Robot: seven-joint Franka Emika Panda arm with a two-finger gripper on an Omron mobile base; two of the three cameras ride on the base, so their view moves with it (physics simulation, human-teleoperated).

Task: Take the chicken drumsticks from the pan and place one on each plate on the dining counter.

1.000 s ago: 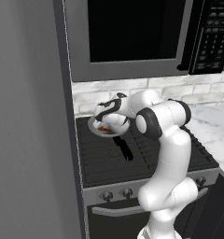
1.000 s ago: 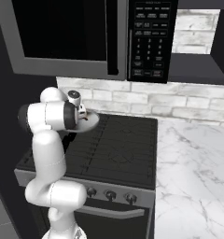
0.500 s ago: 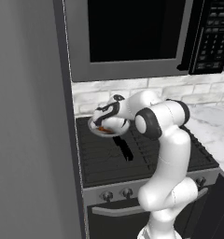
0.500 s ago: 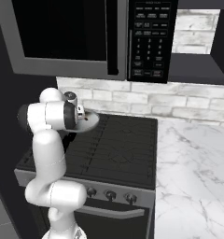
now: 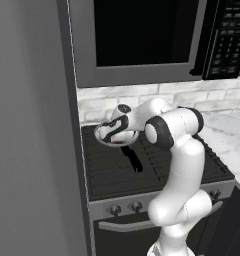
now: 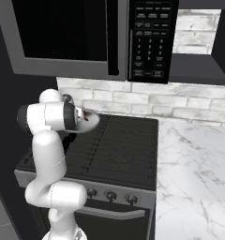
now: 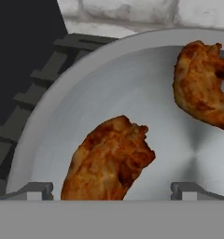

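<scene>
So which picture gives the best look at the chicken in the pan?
The hand view: both chicken drumsticks lie close up in the pan. In the left base view the arm leaves a brown sliver; the right base view shows a reddish speck.

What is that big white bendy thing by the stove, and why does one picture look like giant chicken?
The white bendy thing is a robot arm, standing in front of a black stove. Two pictures come from cameras behind it, one on its left side, one on its right. The third comes from a camera on its hand, very close up, so small things look giant. On the stove sits a small round light-grey metal frying pan with a black handle. Inside lie two orange-brown roasted chicken drumsticks: one right between the robot's fingers, one farther off. The robot's two-finger gripper is wide open just above the pan. It holds nothing yet.
</scene>
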